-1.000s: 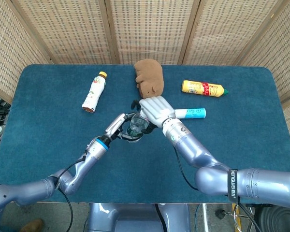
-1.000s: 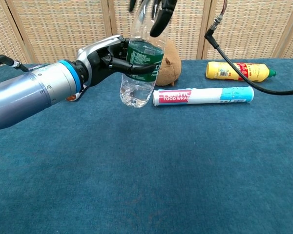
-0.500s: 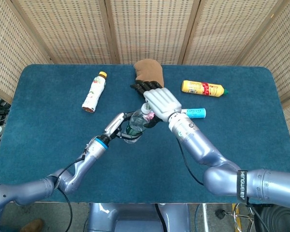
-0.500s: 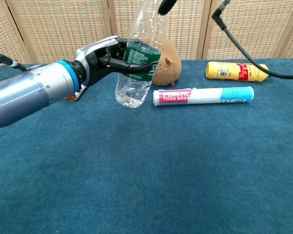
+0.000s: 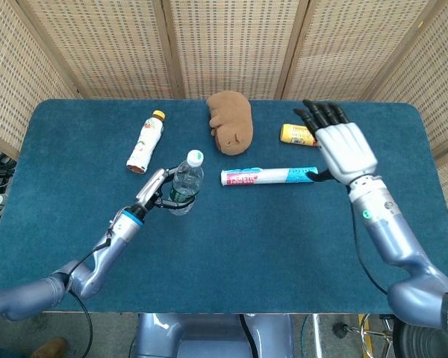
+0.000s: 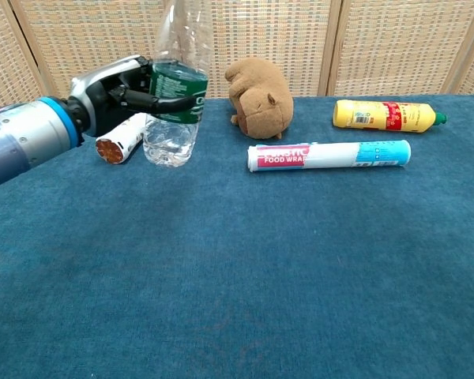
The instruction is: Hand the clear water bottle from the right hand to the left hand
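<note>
The clear water bottle [image 5: 184, 182] [image 6: 174, 87] has a green label and a white cap and stands upright, off the table, left of centre. My left hand [image 5: 156, 190] [image 6: 118, 93] grips it around the label from the left. My right hand [image 5: 345, 150] is raised over the right part of the table with its fingers spread and straight, holding nothing. It is well apart from the bottle and does not show in the chest view.
On the blue table [image 5: 231, 246] lie a white and red bottle [image 5: 145, 142], a brown plush toy [image 5: 230, 121], a yellow bottle [image 5: 313, 136] and a long white tube [image 5: 267, 176] [image 6: 329, 155]. Wicker screens stand behind.
My right hand let go of the bottle and drew away to the right. My left hand carried the bottle to the left, keeping it upright.
</note>
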`<state>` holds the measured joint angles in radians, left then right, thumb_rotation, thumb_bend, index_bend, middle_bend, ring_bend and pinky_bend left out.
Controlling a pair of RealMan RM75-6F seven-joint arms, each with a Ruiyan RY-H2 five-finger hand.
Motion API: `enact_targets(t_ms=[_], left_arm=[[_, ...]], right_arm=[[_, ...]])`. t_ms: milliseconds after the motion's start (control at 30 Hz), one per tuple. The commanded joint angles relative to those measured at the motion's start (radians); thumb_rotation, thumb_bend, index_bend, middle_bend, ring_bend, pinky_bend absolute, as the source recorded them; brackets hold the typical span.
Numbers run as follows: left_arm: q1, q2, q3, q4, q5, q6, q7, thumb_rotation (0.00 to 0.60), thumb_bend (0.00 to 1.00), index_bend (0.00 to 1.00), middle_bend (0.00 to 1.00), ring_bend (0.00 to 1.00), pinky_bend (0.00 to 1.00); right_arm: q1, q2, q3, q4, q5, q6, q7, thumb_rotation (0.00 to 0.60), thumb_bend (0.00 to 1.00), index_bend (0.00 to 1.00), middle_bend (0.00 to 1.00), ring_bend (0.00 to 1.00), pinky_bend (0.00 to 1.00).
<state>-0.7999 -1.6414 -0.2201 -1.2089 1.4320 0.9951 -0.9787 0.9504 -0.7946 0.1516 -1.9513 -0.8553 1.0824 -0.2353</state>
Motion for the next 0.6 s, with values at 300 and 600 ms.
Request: enact_targets(t_ms=[300, 600], left_arm=[[0.046, 0.061, 0.035, -0.09, 0.043, 0.066, -0.002, 0.6, 0.5, 0.72, 0.55, 0.56, 0.51], [0.058, 0.083, 0.044, -0.161, 0.042, 0.075, 0.038, 0.6, 0.5, 0.72, 0.55, 0.56, 0.51]], right_arm=[[-0.446, -0.273, -0.249, 0.367, -0.403, 0.296, 0.161, 0.6, 0.0, 0.0, 0.0, 0.0, 0.0], [-0.577, -0.372, -0.284, 0.455, -0.487, 0.36, 0.125, 0.6, 0.0, 0.0, 0.0, 0.0, 0.0]])
